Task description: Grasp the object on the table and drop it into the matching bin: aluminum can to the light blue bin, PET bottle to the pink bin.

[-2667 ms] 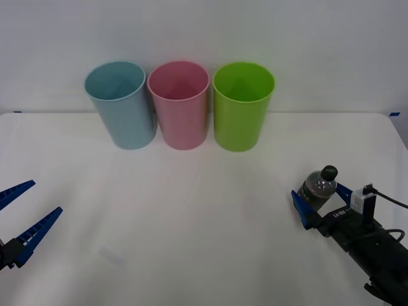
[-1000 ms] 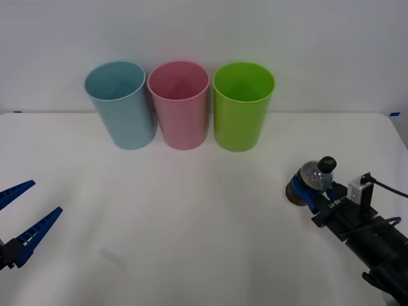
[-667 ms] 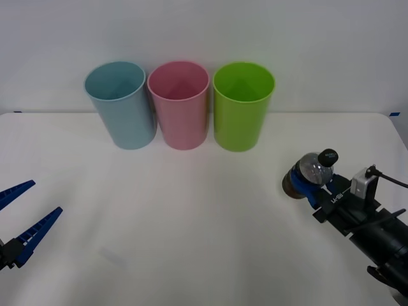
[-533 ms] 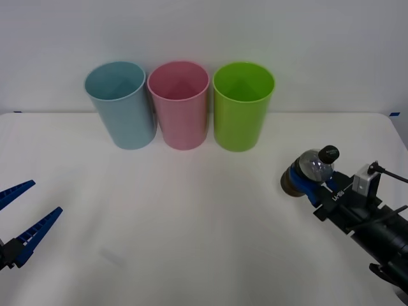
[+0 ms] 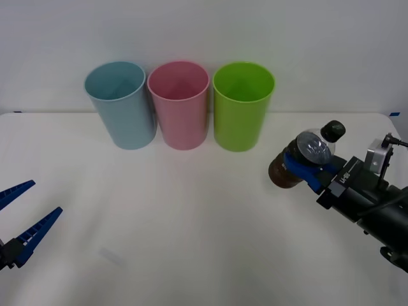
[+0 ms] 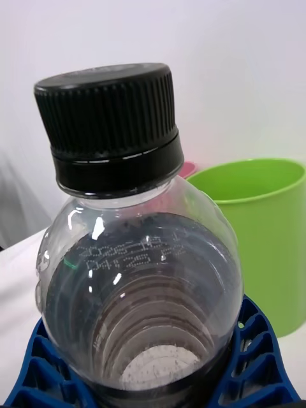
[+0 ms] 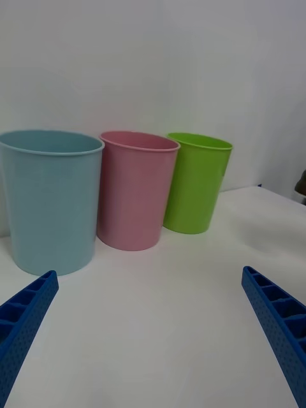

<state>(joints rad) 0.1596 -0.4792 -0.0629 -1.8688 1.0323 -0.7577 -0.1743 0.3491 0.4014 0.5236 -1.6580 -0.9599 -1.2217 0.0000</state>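
Blue ribbed right pincer (image 5: 310, 167) gripping PET bottle (image 5: 299, 160) around its middle, holding it tilted above bench (image 5: 191, 223), black cap (image 5: 333, 131) pointing up and back toward arm. Pink bin (image 5: 179, 105) standing well apart to bottle's left, beyond lime green bin (image 5: 243, 105); light blue bin (image 5: 120, 104) farthest. Left pincer (image 5: 19, 220) waiting wide open at bench's left edge. Stamped code on bottle shoulder too faint to read surely.

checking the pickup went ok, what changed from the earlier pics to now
The right claw, open at first and now shut on the PET bottle, has lifted it off the table and tipped it, cap pointing up and away from the bins, while drifting slightly toward them. The left claw stays open at the near left, and the light blue bin, pink bin and green bin have not moved.
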